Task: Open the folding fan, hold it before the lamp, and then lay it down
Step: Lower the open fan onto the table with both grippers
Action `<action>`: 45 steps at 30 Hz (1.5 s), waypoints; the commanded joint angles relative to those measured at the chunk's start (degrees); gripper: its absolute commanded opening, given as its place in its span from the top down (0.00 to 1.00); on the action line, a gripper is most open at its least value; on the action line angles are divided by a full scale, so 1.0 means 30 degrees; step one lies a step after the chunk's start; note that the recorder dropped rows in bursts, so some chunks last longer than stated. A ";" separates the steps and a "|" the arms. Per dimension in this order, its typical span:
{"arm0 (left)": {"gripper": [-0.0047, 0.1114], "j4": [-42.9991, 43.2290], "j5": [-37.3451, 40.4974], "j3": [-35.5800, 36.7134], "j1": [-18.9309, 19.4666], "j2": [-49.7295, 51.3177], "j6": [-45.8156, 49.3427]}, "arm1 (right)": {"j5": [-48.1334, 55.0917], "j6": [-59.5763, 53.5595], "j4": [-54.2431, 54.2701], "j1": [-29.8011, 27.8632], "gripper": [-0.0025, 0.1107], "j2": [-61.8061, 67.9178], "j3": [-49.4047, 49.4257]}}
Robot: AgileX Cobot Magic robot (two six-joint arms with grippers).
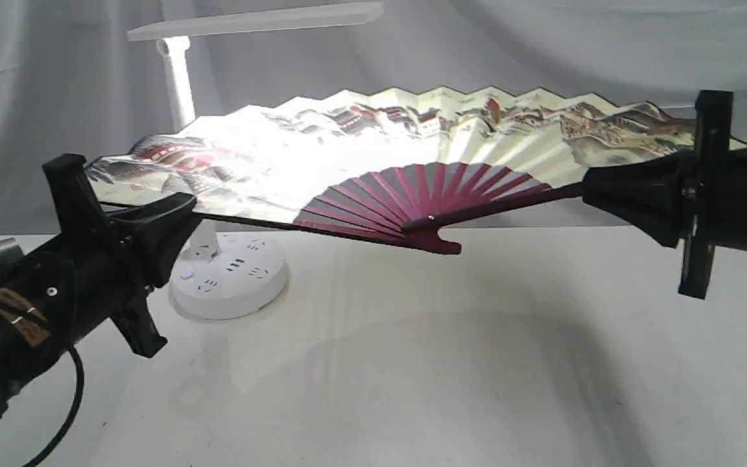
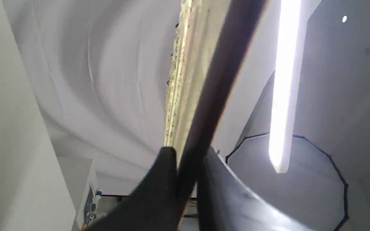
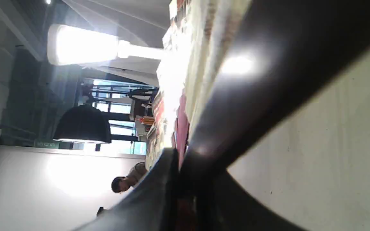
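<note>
Above the white surface (image 1: 412,376), left hand (image 1: 184,206) and right hand (image 1: 586,188) clenched opposite ends of the spread folding fan (image 1: 412,130) before the lamp (image 1: 179,84).

No legible text, number or brand in any view. Brown tag (image 1: 20,316) on the left arm (image 1: 82,272), behind the left jaws — print too small to read. Greenish sign (image 3: 46,144) far beyond the right jaws — blurred, letters indistinct.

The open fan (image 1: 373,139) spans the middle above the desk (image 1: 412,376), barring the way from above. Under it the desk lies free at front and right. The lamp (image 1: 231,279) stands at left, its bar above the fan.
</note>
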 commanded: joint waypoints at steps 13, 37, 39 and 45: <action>0.96 -0.5723 -0.2332 -0.0576 -0.3742 0.4381 0.0286 | -0.1823 -0.2995 -0.1682 -0.5081 0.98 0.0300 0.3631; 0.96 -0.5199 -0.0723 -0.6171 -0.4660 1.0932 0.0357 | -0.2780 -0.6016 0.1022 -0.5847 0.98 0.6512 0.3612; 0.95 -0.5154 -0.0633 -0.6171 -0.4660 1.0932 0.0562 | -0.3250 -0.6159 0.1022 -0.5847 0.98 0.6612 0.3612; 0.81 -0.4928 -0.0707 -0.6171 -0.4660 1.0932 0.0780 | -0.2455 -0.6479 0.1022 -0.5847 0.79 0.6663 0.3612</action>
